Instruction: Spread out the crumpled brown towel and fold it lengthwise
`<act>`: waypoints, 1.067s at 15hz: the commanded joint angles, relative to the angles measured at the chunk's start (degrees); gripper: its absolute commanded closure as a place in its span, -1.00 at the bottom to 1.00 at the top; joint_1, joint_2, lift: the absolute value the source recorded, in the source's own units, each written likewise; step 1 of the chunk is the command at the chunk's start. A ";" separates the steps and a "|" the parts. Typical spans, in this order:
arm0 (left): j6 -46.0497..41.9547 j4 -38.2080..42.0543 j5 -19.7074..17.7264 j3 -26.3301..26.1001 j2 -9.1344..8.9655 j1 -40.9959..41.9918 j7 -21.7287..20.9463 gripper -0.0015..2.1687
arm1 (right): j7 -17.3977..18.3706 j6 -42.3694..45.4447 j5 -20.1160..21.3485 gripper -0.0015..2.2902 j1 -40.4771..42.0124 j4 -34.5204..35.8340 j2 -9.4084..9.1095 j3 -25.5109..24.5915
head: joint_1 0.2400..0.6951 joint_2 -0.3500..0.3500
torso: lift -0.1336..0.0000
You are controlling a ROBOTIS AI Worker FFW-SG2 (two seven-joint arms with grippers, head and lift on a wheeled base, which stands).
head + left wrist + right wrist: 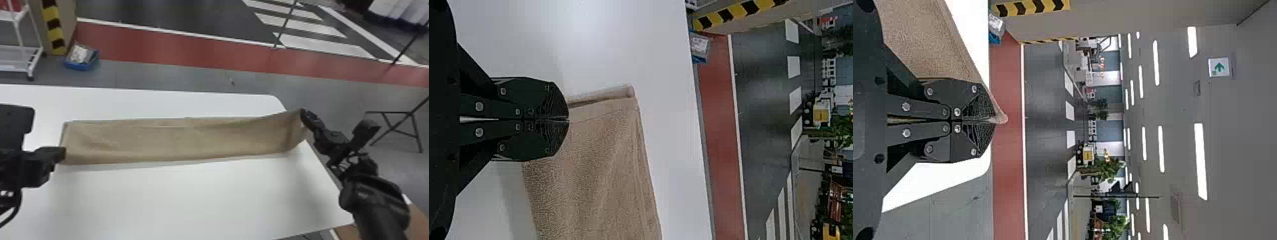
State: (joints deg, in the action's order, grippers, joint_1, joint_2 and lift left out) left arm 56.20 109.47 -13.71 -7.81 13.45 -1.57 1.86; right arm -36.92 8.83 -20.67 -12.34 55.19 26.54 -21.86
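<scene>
Brown towel [178, 140] in a long lengthwise strip between the two grippers; the step in hand looks like squaring up the fold.
At the left gripper [568, 119] the fingers are pressed together right over the towel's left end, near its close corner; whether any cloth is caught between them is hard to tell. From there the strip runs flat along the white table [191, 198] towards the right gripper [995, 120], whose fingers pinch the far corner of the right end, a bit of cloth poking out past the tips. Just beside that grip the towel rises off the table at its edge. The next move probably calls for drawing the strip straight, lowering the right end with its edges aligned, then letting go.
</scene>
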 commanded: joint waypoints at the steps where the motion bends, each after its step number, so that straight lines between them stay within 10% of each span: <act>1: 0.54 3.73 0.17 2.36 0.52 3.68 -0.11 0.24 | 0.00 0.00 0.02 0.34 -0.40 -0.08 -0.09 0.41 | 1.00 -0.94 | -0.86; 6: -0.69 6.19 0.17 3.41 0.61 5.44 1.12 0.08 | 0.00 -0.18 0.10 0.34 -0.49 0.44 -0.88 1.99 | 1.00 -0.86 | -0.86; 8: -6.67 7.42 -0.09 3.68 0.78 7.46 2.62 -0.89 | 0.00 -0.35 -0.07 0.34 -0.14 0.71 -0.97 1.91 | 1.00 -0.83 | -0.86; 16: -8.43 4.61 -1.67 5.52 0.52 6.05 2.44 -0.72 | 0.00 -0.88 -0.34 0.34 0.83 1.85 -0.97 1.82 | 1.00 -0.75 | -0.86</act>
State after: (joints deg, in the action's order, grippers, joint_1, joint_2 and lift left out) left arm 48.11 116.53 -14.79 -1.88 14.34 6.27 4.91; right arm -36.91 7.96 -21.00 -11.64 57.00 25.57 -20.16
